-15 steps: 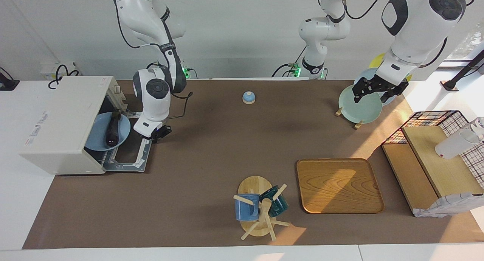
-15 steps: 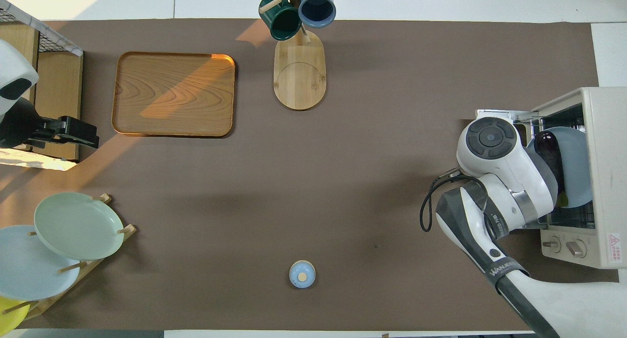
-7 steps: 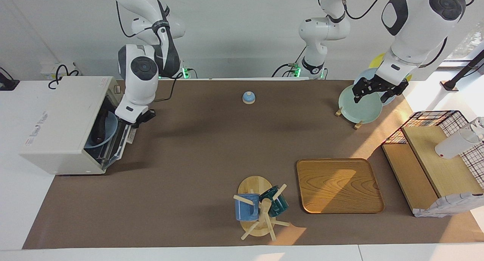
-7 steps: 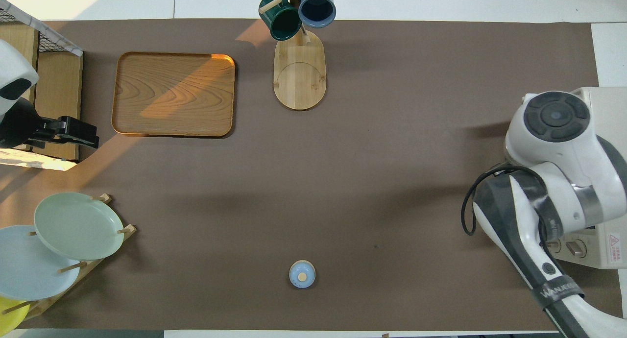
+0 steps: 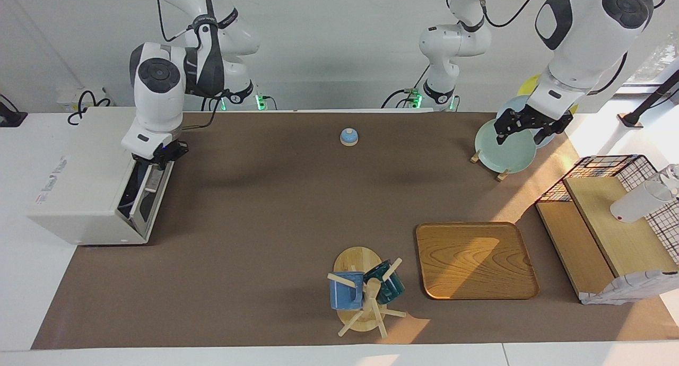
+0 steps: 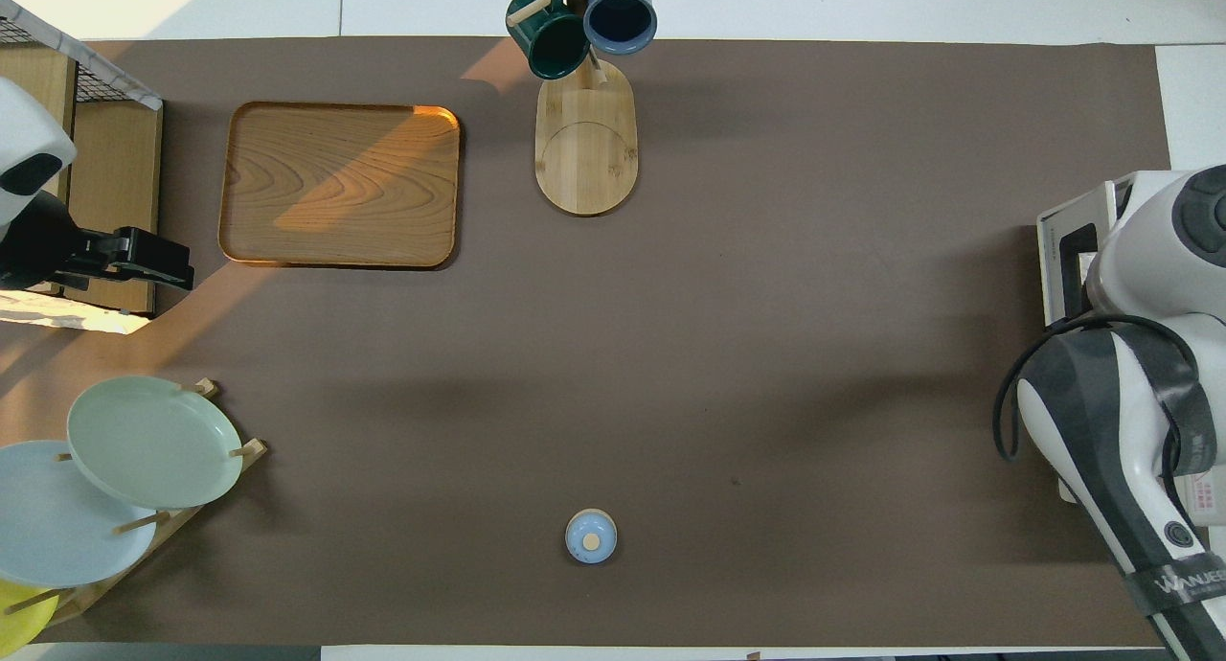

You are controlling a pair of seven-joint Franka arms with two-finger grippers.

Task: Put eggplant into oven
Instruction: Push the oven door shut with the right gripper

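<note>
I see the tabletop (image 5: 265,223) under its brown mat, with the oven (image 5: 85,188) at the right arm's end, its glass door (image 5: 151,196) tilted nearly shut with only a narrow gap at the top. The eggplant does not show; through the gap I can only make out a sliver of light blue plate (image 5: 124,201) inside. The right hand (image 5: 158,156) sits at the door's upper edge, fingers closed together, holding nothing I can see. The left hand (image 5: 522,130) waits over the mat between the tray and the plate rack (image 6: 124,489) at the left arm's end, fingers spread wide, empty. The wooden tray (image 5: 475,260) lies farther from the robots, the mug stand (image 5: 363,294) beside it. A small blue bell (image 5: 348,137) sits near the robots' edge.
</note>
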